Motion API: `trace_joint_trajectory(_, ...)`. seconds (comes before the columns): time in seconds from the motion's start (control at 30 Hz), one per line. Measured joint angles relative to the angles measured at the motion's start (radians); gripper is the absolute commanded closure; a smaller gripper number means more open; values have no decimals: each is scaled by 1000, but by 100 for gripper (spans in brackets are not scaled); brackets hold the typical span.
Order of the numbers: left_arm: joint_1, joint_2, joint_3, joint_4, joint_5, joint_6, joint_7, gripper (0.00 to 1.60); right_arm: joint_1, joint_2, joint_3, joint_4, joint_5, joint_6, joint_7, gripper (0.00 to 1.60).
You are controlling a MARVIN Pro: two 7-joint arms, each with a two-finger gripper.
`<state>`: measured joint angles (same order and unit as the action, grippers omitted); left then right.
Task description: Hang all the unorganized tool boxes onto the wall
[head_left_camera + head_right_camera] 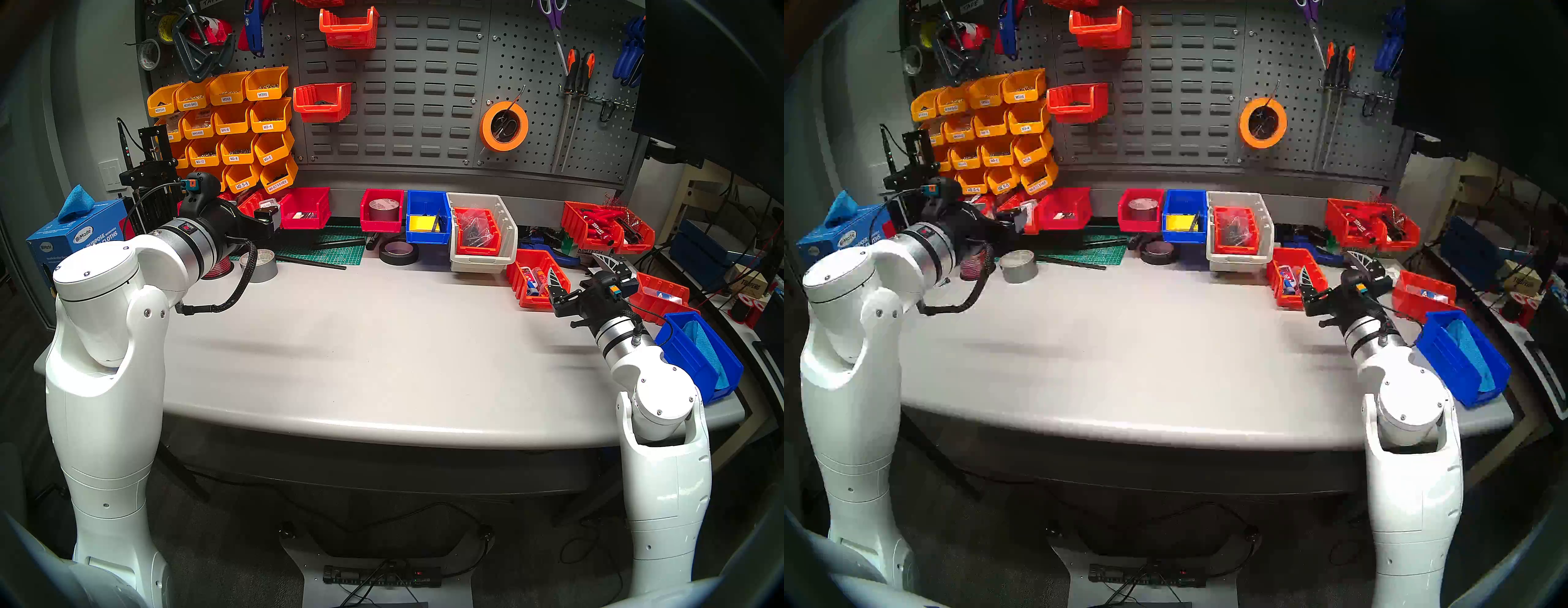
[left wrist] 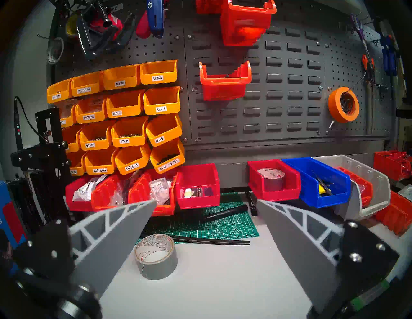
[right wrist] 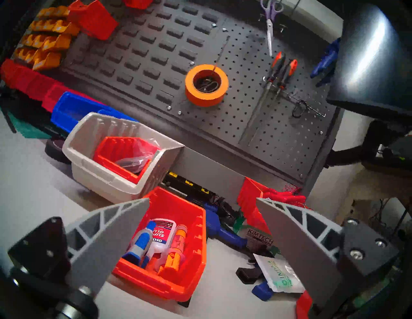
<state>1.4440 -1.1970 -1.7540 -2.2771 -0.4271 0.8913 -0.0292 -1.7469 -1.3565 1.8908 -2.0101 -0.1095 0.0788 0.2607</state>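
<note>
Head stereo left view is showing the dark grey louvred metal wall panel (image 1: 407,89) filling the upper centre of the frame, with two orange-red ribbed plastic bins hanging on its left part: one (image 1: 348,29) near the top edge, another (image 1: 322,102) sitting lower and slightly further left. Left of them, yellow-orange labelled small bins (image 1: 225,127) are crowding the pegboard. Along the back of the grey worktable (image 1: 360,339), a bright red open-top bin (image 1: 304,208) is standing left of centre, and an orange-red ribbed bin holding glue bottles (image 3: 169,247) is lying at centre right, just ahead of the right gripper (image 3: 202,225), whose grey fingers are standing wide apart with nothing between them. At the left of the frame, the left gripper (image 2: 206,225) is hanging above a grey duct tape roll (image 2: 156,256), its fingers likewise spread and empty.
</note>
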Motion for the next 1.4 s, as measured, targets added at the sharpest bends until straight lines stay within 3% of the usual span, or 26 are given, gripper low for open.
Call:
trace_joint_trajectory(0.9, 1, 4, 1, 0, -7, -2, 6, 0, 40, -59, 23, 64, 116, 137, -5, 0)
trace_joint_trajectory(1.4, 1, 7, 2, 0, -12, -2, 9, 0, 131, -24, 6, 203, 125, 100, 10, 0)
